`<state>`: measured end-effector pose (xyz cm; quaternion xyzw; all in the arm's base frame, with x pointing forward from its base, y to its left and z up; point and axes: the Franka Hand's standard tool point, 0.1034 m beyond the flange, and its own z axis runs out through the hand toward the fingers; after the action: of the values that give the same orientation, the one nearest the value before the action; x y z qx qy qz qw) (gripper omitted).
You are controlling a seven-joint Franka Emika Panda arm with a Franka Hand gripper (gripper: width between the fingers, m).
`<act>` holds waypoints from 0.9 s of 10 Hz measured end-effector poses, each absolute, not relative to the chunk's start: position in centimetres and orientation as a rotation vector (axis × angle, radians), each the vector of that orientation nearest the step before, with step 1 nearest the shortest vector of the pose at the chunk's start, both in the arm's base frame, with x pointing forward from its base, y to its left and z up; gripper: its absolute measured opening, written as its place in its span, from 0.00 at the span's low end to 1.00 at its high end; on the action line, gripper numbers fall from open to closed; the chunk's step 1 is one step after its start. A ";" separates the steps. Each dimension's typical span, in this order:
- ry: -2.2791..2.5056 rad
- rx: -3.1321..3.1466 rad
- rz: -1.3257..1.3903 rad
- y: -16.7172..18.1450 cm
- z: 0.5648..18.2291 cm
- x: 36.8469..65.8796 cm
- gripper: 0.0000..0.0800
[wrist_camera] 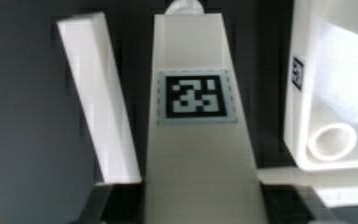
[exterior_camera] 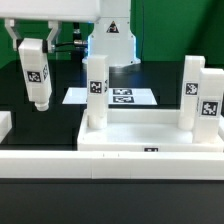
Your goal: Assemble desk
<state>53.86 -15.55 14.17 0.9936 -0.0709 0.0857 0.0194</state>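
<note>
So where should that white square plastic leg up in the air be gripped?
By its upper end, from above, as the gripper does now. The white square-section plastic leg hangs upright, its flat opposite sides suit two fingers, and a high grip probably leaves the lower end free for fitting.

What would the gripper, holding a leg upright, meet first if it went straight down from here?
Probably bare black table: the gripper and its leg hang off to the exterior view's left of the desk slab, though depth is unclear.
</note>
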 end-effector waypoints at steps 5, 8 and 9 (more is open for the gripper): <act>-0.247 3.038 0.473 -14.6 15.4 56.3 0.36; -0.208 3.044 0.517 -11.7 15.9 58.4 0.36; -0.177 3.040 0.538 -10.9 16.0 59.6 0.36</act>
<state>59.65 -10.88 15.96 0.9828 -0.0573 0.1738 0.0245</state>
